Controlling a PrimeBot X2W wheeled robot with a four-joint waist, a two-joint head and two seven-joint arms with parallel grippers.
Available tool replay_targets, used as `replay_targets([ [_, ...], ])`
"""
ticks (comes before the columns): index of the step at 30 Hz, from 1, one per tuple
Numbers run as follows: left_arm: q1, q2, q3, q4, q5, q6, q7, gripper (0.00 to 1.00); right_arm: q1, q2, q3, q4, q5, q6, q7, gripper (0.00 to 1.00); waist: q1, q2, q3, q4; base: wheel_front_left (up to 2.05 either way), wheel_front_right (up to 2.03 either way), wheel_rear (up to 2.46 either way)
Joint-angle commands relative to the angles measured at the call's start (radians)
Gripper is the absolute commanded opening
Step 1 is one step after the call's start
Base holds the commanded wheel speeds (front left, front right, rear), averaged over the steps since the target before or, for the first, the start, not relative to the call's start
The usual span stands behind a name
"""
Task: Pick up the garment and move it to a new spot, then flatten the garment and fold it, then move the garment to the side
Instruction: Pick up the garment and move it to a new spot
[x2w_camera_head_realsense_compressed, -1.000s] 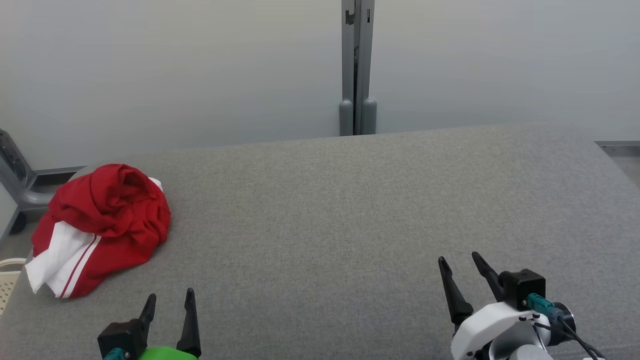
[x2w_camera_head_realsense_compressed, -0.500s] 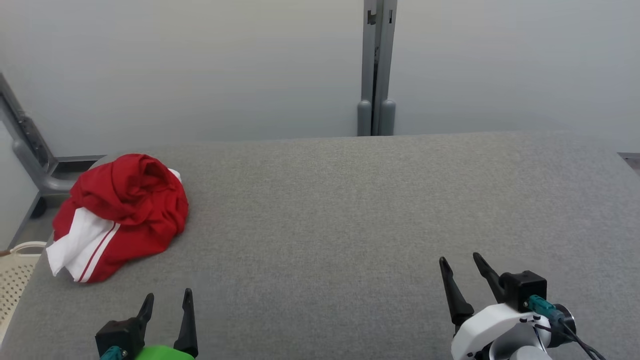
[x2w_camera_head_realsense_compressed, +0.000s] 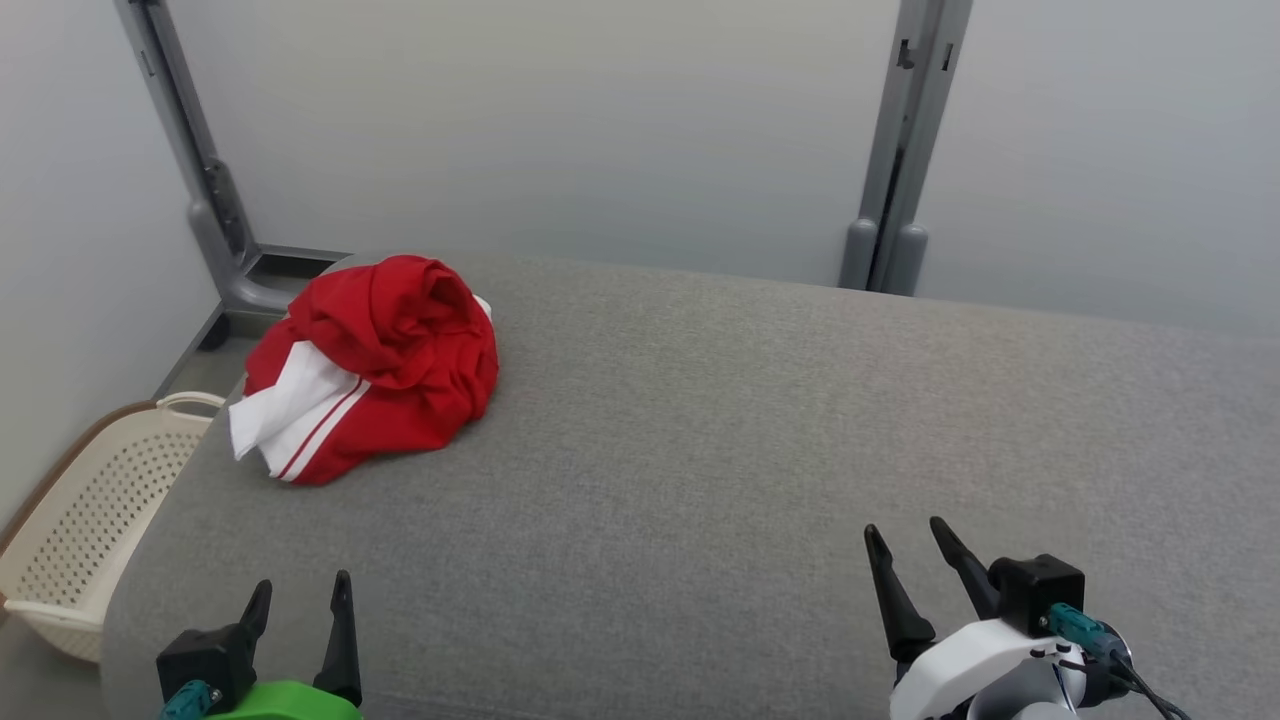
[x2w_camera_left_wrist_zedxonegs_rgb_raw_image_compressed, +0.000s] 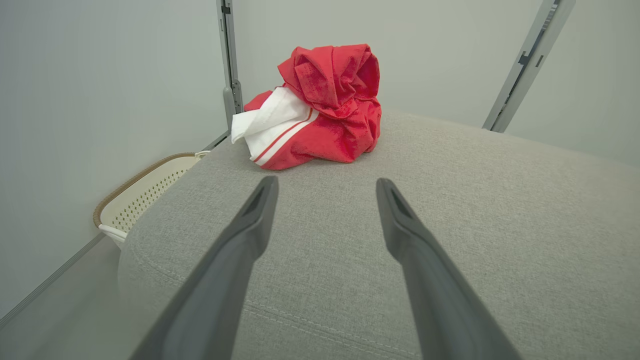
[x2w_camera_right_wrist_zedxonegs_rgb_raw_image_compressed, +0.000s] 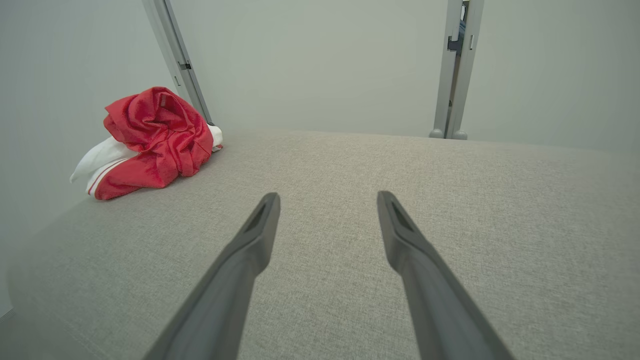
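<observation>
The garment (x2w_camera_head_realsense_compressed: 385, 360) is a crumpled red piece with a white panel and thin red stripes, heaped at the far left corner of the grey padded table (x2w_camera_head_realsense_compressed: 760, 440). It also lies ahead of the left wrist camera as the garment (x2w_camera_left_wrist_zedxonegs_rgb_raw_image_compressed: 320, 105) and far left in the right wrist view as the garment (x2w_camera_right_wrist_zedxonegs_rgb_raw_image_compressed: 155, 140). My left gripper (x2w_camera_head_realsense_compressed: 300, 598) is open at the near left edge, well short of the heap. At the near right, my right gripper (x2w_camera_head_realsense_compressed: 905, 535) is open too, with nothing between its fingers.
A cream perforated laundry basket (x2w_camera_head_realsense_compressed: 95, 510) sits on the floor off the table's left edge, also seen as the basket (x2w_camera_left_wrist_zedxonegs_rgb_raw_image_compressed: 145, 192). Grey metal posts (x2w_camera_head_realsense_compressed: 900, 150) stand against the pale wall behind the table. Bare grey fabric stretches between the garment and the right gripper.
The head camera has turned left, so the whole picture shifted right and the basket came into sight. The garment lies as before and both grippers stay open.
</observation>
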Motion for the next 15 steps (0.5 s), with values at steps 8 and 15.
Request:
replay_targets([
  [8,0.008,0.026,-0.001,-0.027,0.0,0.009,0.018,1.0,-0.015,-0.004,0.021,0.021,0.028,0.0,-0.021,1.0,0.0,0.0,-0.006,0.132,0.0,0.0,0.0],
  [15,-0.006,0.021,-0.004,-0.041,-0.012,0.015,0.025,1.0,-0.038,-0.004,0.032,0.034,0.027,0.0,-0.027,1.0,0.0,0.0,0.016,0.16,0.0,0.0,0.0],
])
